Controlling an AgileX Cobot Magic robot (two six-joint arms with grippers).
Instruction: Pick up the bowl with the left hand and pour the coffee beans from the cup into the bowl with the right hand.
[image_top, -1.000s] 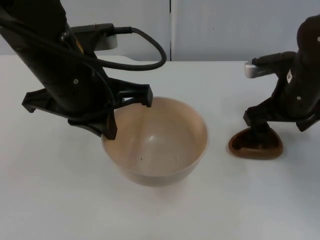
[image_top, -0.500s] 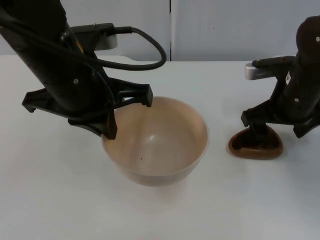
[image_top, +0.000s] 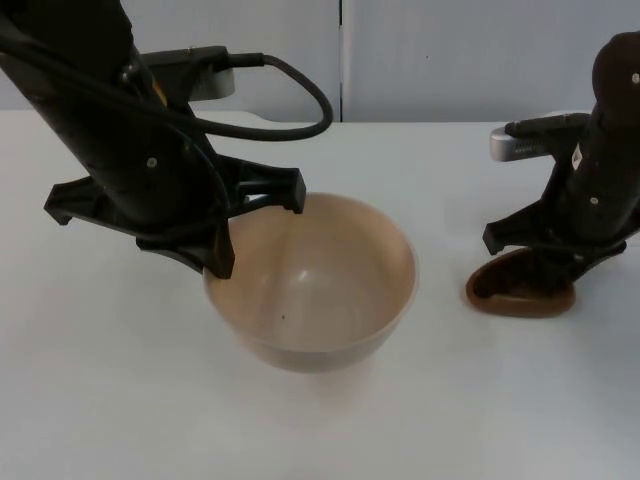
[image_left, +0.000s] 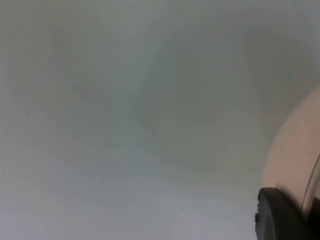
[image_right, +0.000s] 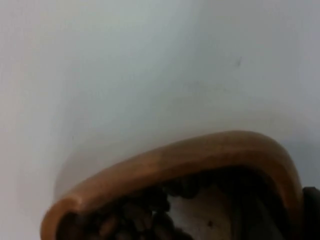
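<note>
The bowl (image_top: 312, 285) is clamped at its rim by the left gripper (image_top: 262, 228), one finger inside and one outside. The brown cup (image_top: 520, 292) of coffee beans (image_right: 135, 212) has the right gripper (image_top: 540, 262) closing on it, well apart from the bowl on the table (image_top: 420, 420). The grasping step appears nearly finished; next the cup must be carried over the bowl and tipped.
</note>
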